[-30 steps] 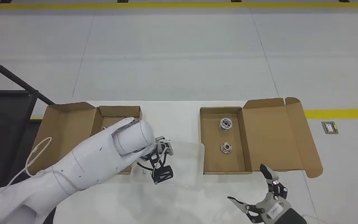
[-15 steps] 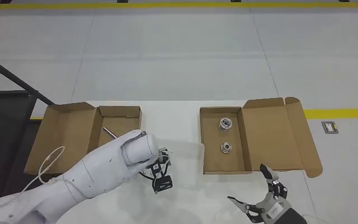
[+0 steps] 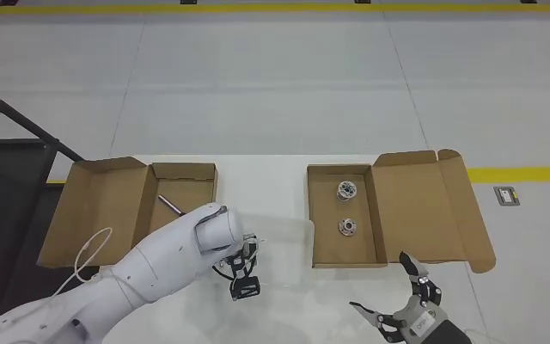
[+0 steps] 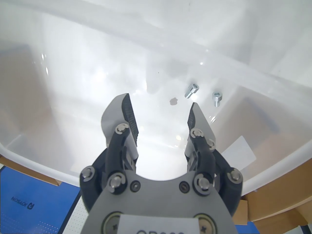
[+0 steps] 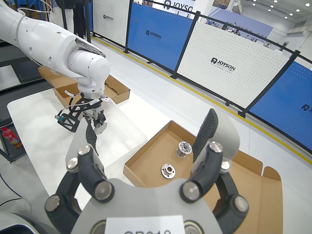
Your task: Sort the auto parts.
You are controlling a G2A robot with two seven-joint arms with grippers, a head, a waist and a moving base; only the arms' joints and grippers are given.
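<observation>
Auto parts, unsorted: two short bolts (image 4: pixel 191 90), just beside each other on the floor of the clear bin (image 4: pixel 36 164), mid-worktop (image 3: pixel 258 181).
Left pincer (image 4: pixel 160 101): spread, empty, over the bin, near the bolts, not touching.
Right box (image 3: pixel 331 245): two round hubs (image 3: pixel 345 189), apart.
Left box (image 3: pixel 193 191): one thin rod (image 3: pixel 169 204).
Right pincer (image 5: pixel 148 115): spread, empty, by the worktop's near edge.
Progress: judged well along; both bolts not yet sorted.
</observation>
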